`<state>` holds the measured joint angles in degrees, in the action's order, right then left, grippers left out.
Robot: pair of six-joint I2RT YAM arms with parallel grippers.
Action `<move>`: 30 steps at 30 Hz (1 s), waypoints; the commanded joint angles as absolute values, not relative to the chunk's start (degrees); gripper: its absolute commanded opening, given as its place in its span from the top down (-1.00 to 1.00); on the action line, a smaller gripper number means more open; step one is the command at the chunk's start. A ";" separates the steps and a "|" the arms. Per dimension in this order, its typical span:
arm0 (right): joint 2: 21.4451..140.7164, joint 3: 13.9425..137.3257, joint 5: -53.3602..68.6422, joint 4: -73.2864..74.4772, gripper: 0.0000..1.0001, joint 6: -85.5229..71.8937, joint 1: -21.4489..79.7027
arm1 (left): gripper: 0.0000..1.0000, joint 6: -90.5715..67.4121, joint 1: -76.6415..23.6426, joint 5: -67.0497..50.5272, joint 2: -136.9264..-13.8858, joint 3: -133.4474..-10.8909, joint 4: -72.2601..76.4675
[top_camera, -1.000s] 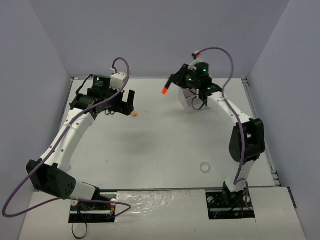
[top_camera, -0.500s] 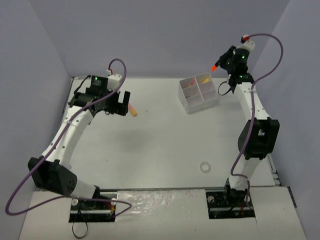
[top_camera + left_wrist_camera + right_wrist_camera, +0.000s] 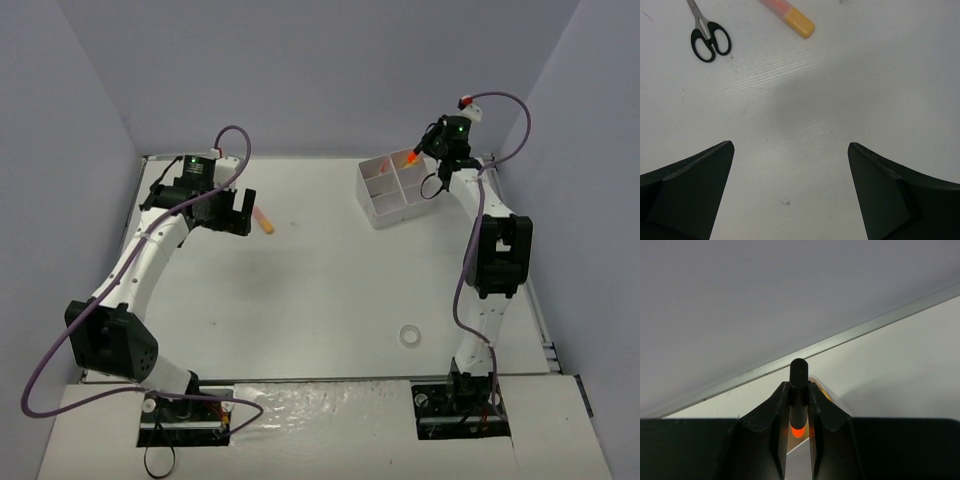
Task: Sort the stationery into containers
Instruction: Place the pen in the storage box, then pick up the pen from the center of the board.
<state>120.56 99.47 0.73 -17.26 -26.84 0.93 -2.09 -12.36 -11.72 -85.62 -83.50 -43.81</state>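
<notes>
While the right gripper (image 3: 422,160) hovers over the white compartmented plastic organiser box (image 3: 378,212), upper right overhead, a tilted release could bounce its stubby orange-black highlighter (image 3: 411,157) out. Left wrist: the left gripper (image 3: 790,150) stands released; small black scissors (image 3: 710,42) lie upper left. Right wrist: jaws clench the highlighter, centre.

You see the peach highlighter (image 3: 792,19) and the scissors (image 3: 703,27) cut off by the left wrist view's top edge, most of the orange highlighter (image 3: 799,374) hidden inside the right gripper (image 3: 799,388), and the box (image 3: 385,212) contents too small to identify from above.
</notes>
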 commanded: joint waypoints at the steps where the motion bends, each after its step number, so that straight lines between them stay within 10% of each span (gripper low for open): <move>1: 120.59 98.53 -2.10 -26.19 1.00 -28.04 2.56 | -0.94 -2.73 -12.13 -10.02 -86.86 -84.64 -42.36; 7: 122.76 97.89 -1.43 -26.41 0.91 -28.05 4.23 | -0.94 -7.93 -12.14 -10.55 -90.90 -85.08 -40.60; 12: 121.16 96.71 -0.70 -24.80 -0.15 -25.89 5.69 | -0.94 -15.80 -12.47 -10.74 -98.42 -87.31 -35.14; 30: 97.86 84.34 -0.95 -23.88 -0.26 -15.60 7.82 | -0.94 -21.67 -16.96 10.41 -129.02 -114.98 -43.53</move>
